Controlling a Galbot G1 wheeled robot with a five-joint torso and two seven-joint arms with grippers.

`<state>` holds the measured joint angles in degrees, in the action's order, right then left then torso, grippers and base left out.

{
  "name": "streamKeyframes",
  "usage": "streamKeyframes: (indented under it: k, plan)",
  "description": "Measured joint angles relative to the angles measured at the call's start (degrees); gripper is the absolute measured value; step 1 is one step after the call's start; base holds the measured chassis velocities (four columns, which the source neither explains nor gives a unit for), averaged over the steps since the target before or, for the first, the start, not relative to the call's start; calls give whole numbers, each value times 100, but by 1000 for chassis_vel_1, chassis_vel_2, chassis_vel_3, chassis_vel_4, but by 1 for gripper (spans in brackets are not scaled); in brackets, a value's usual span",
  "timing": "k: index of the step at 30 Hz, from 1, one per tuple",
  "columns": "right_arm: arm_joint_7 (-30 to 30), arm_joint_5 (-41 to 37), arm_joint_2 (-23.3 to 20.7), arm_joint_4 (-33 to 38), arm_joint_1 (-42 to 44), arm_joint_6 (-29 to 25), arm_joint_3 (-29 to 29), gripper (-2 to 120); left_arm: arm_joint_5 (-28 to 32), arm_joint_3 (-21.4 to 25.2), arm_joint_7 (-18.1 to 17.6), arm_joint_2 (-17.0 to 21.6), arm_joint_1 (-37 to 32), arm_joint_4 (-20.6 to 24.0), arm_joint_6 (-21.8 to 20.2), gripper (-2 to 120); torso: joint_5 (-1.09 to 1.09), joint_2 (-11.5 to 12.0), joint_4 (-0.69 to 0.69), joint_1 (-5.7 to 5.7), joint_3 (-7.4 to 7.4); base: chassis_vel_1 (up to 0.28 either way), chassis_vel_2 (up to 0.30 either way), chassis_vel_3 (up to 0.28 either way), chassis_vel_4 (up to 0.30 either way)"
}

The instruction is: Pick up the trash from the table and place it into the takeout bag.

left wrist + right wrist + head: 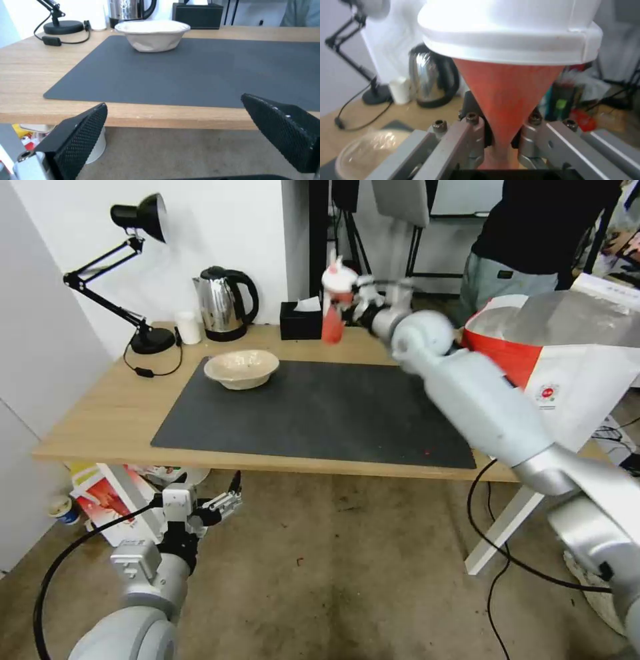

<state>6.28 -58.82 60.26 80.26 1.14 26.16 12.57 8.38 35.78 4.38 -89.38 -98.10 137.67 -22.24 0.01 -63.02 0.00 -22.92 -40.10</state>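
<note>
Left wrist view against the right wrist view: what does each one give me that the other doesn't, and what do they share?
Left wrist alone: the left gripper, open, below the table edge, the dark mat and black tissue box. Right wrist alone: the right gripper shut on the red cup, its white lid up close. Both: the beige bowl, the kettle and the lamp base.

At your eleven o'clock a white wall [220,227] backs the scene, with a black articulated desk lamp [137,253] in front of it. A steel kettle [223,303] and a black tissue box [301,320] stand at twelve o'clock. Below you lies a stained concrete floor [333,580]. Black cables [497,553] trail across it at your four o'clock.
</note>
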Motion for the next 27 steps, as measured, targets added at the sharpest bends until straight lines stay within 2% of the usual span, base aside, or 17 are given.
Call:
streamKeyframes:
  k: [4,5,9,10,14,20,27]
  plan:
    - [311,-353,-644,547,-103,220,-232,7,21,21,-2,25,-24,48,0,100,1,0,-1,0,0,0,0,0,0]
    - [311,-353,-644,547,-103,220,-232,7,21,21,-2,25,-24,48,0,100,1,0,-1,0,0,0,0,0,0]
    - [608,-630,-1272,847,-286,445,-378,7,48,21,-2,36,-57,117,-2,100,0,0,-1,0,0,0,0,0,0]
    - [608,-630,-1272,847,-286,445,-378,7,48,21,-2,36,-57,117,-2,100,0,0,-1,0,0,0,0,0,0]
    - [728,-773,-1830,1007,-364,549,-458,6,53,6,-2,47,-99,174,-5,100,0,0,0,0,0,0,0,0,0]
    - [778,-845,-2115,1075,-283,588,-616,6,61,6,-2,66,-138,209,-5,100,-1,0,0,1,0,0,0,0,0]
    - [772,-955,-2716,1138,27,609,-953,6,66,6,29,93,-174,239,1,100,1,0,-1,0,0,0,0,0,0]
